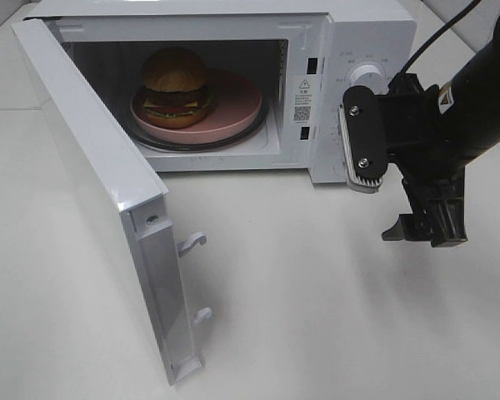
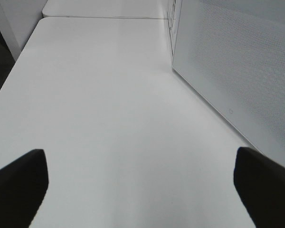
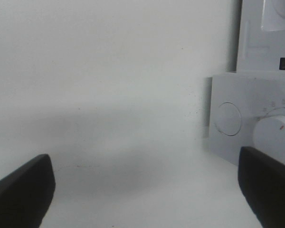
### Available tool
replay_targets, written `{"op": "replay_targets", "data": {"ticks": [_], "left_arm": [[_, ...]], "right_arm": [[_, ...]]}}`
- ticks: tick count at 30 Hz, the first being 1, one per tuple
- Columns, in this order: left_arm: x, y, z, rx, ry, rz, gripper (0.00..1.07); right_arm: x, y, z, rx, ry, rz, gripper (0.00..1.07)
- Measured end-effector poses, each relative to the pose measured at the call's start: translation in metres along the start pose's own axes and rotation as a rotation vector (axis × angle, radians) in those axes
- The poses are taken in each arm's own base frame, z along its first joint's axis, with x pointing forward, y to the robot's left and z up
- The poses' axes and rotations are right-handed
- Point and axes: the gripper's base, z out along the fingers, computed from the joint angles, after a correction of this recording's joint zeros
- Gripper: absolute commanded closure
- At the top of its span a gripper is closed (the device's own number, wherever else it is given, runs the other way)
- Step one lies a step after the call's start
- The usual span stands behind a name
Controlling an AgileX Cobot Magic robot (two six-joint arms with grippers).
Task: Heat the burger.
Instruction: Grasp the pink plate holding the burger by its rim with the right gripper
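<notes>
The burger (image 1: 175,81), with a glossy brown bun, dark patty and cheese, stands on a pink plate (image 1: 233,104) inside the open microwave (image 1: 350,33). My right gripper (image 1: 396,185) hangs in front of the microwave's control panel, right of the cavity and apart from the burger. In the right wrist view the right gripper (image 3: 142,190) is open, its dark fingertips (image 3: 21,190) far apart with only bare table between them. The left gripper (image 2: 142,190) is open too, over bare table, and it does not show in the exterior high view.
The microwave door (image 1: 100,183) swings out far to the left toward the table's front; its outer face (image 2: 237,71) stands beside the left gripper. A white dial (image 3: 275,135) and a round button (image 3: 226,118) sit on the panel near the right gripper. The table (image 1: 317,308) is white.
</notes>
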Motion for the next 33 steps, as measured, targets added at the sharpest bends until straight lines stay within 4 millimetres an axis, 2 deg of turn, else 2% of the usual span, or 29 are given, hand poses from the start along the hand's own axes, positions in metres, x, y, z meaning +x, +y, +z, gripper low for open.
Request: {"op": "replay_targets", "data": {"ticks": [6, 12, 14, 20, 22, 25, 27, 31, 33], "left_arm": [[0.000, 0.000, 0.000, 0.000, 0.000, 0.000, 0.09], [0.000, 0.000, 0.000, 0.000, 0.000, 0.000, 0.09], [0.000, 0.000, 0.000, 0.000, 0.000, 0.000, 0.09], [0.000, 0.000, 0.000, 0.000, 0.000, 0.000, 0.09], [0.000, 0.000, 0.000, 0.000, 0.000, 0.000, 0.09], [0.000, 0.000, 0.000, 0.000, 0.000, 0.000, 0.09], [0.000, 0.000, 0.000, 0.000, 0.000, 0.000, 0.09], [0.000, 0.000, 0.000, 0.000, 0.000, 0.000, 0.09], [0.000, 0.000, 0.000, 0.000, 0.000, 0.000, 0.09]], "right_arm": [[-0.003, -0.020, -0.013, 0.079, 0.002, -0.027, 0.07], [-0.009, -0.029, -0.017, 0.110, 0.003, -0.059, 0.09], [-0.022, -0.032, -0.012, 0.112, 0.005, -0.110, 0.10], [-0.035, -0.038, -0.003, 0.107, 0.006, -0.147, 0.11], [-0.049, -0.044, 0.004, 0.112, 0.002, -0.187, 0.11], [-0.053, -0.046, 0.006, 0.114, -0.003, -0.193, 0.11], [-0.067, -0.053, 0.014, 0.135, -0.025, -0.217, 0.12], [-0.077, -0.058, 0.020, 0.148, -0.033, -0.239, 0.13], [-0.084, -0.063, 0.030, 0.153, -0.036, -0.248, 0.14]]}}
